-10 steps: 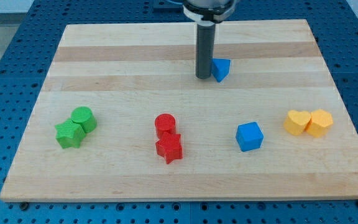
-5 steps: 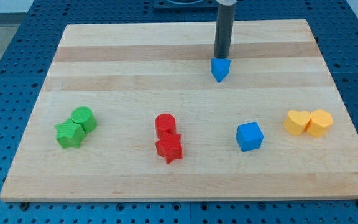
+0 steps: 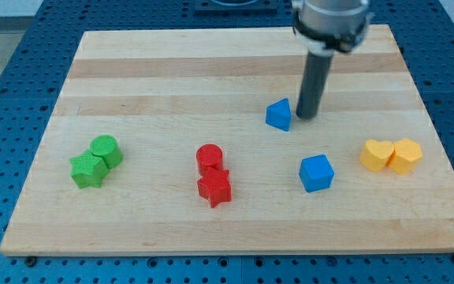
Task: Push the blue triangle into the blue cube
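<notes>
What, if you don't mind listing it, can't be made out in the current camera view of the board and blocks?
- Contact: whether my tip touches the blue triangle just to its left; any gap is too small to judge.
- Arm: cut off by the view's top edge above the rod.
- Red star: hides the base of the red cylinder behind it.
- Blue cube: far faces hidden by the block itself.

We see our tip (image 3: 307,117) just right of the triangle (image 3: 278,115) on the board (image 3: 172,87). The cube (image 3: 316,173) sits below them, a bit to the right. Two blocks (image 3: 390,155) touch at the far right. Two more (image 3: 213,176) touch in the middle, and another pair (image 3: 95,161) touches at the left.
</notes>
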Available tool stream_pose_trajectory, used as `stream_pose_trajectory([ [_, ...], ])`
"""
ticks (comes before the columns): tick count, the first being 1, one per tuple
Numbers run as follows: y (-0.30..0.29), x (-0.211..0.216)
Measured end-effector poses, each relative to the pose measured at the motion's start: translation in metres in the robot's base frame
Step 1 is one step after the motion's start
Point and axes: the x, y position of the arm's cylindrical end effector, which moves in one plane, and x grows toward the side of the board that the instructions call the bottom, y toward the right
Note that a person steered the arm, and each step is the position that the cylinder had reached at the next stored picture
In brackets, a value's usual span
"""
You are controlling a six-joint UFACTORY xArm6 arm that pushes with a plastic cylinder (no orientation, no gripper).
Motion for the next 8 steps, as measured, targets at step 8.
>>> stream_pose_trajectory([
  [8, -0.013, 0.118],
])
